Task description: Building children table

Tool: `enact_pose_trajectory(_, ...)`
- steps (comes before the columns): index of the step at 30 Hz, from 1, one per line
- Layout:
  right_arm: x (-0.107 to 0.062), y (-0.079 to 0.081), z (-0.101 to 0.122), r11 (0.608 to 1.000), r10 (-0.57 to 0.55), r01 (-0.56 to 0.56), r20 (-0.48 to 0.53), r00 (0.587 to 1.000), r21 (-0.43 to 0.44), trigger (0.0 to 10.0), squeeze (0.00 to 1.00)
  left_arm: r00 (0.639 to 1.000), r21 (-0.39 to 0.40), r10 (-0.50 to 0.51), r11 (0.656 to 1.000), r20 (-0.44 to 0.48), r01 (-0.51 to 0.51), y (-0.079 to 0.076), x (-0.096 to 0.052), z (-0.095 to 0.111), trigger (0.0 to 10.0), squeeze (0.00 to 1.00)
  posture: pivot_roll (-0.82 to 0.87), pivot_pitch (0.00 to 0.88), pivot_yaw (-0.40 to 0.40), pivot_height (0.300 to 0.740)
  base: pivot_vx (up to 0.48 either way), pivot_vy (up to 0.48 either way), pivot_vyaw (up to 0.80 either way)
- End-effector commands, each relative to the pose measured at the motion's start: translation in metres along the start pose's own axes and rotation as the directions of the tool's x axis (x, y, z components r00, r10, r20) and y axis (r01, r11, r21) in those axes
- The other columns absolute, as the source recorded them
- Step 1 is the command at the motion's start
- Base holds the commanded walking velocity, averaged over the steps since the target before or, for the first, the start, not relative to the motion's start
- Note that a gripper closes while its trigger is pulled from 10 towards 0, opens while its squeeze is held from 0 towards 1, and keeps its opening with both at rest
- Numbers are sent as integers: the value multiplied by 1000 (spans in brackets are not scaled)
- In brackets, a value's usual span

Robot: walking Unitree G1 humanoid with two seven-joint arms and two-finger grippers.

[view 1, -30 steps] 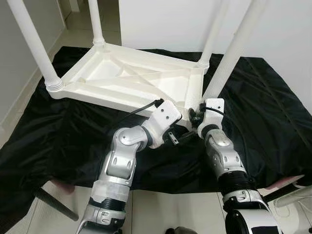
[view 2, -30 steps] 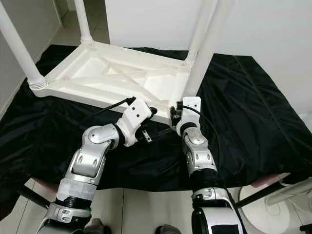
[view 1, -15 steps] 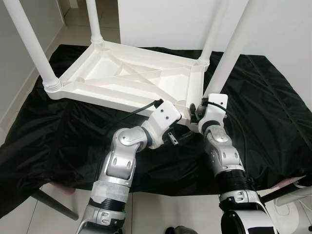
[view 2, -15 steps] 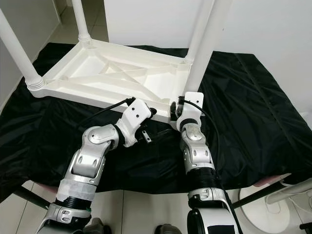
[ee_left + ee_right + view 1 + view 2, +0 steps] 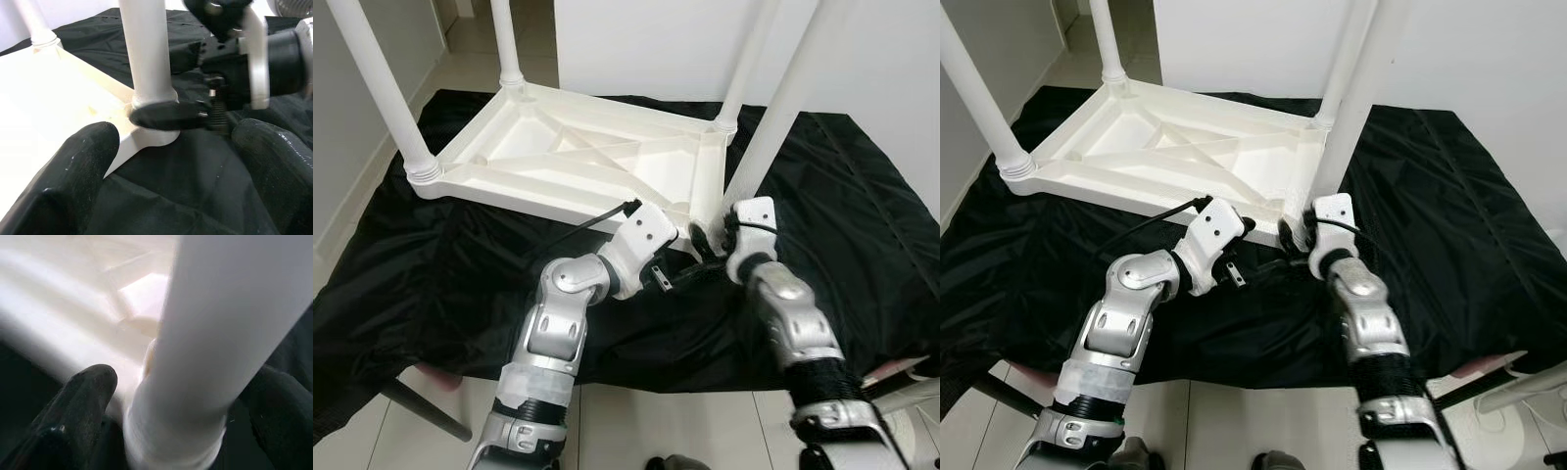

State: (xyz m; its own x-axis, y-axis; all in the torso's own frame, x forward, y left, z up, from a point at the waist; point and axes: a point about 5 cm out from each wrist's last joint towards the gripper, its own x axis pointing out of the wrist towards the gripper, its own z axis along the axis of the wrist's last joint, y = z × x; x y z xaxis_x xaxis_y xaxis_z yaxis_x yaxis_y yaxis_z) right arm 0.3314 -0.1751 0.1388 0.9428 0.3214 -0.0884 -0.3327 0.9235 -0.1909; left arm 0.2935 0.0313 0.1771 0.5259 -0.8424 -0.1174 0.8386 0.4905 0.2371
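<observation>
Seating the nearest white plastic leg [image 5: 773, 127] into the upturned white plastic table [image 5: 578, 162] on black cloth [image 5: 440, 274], the right gripper [image 5: 168, 115] straddled its base, fingers spread. The left gripper [image 5: 658, 277] hovered beside, open. Next likely: twisting the leg home.

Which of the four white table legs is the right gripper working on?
The near right leg, at the upturned table's corner closest to the robot. The right gripper straddles its base; the other three stand free.
</observation>
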Motion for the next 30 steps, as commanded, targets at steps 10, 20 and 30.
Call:
enact_pose_trajectory(10, 13, -19, 0, 987, 135, -136, -16, 991, -84, 10000, 0, 967, 1, 253, 967, 5, -253, 14, -1, 3, 10000, 0, -13, 0, -53, 740, 0, 0, 0)
enact_pose_trajectory(20, 30, -12, 1, 966, 233, -237, -49, 971, -105, 0, 0, 967, 9, 256, 967, 10, -256, 17, -1, 5, 10000, 0, -1, 0, -46, 740, 0, 0, 0)
enact_pose_trajectory(30, 31, -9, -6, 954, 281, -286, -65, 958, -90, 0, 0, 966, 11, 258, 966, 9, -259, 17, -1, 6, 10000, 0, -2, 0, -49, 740, 0, 0, 0)
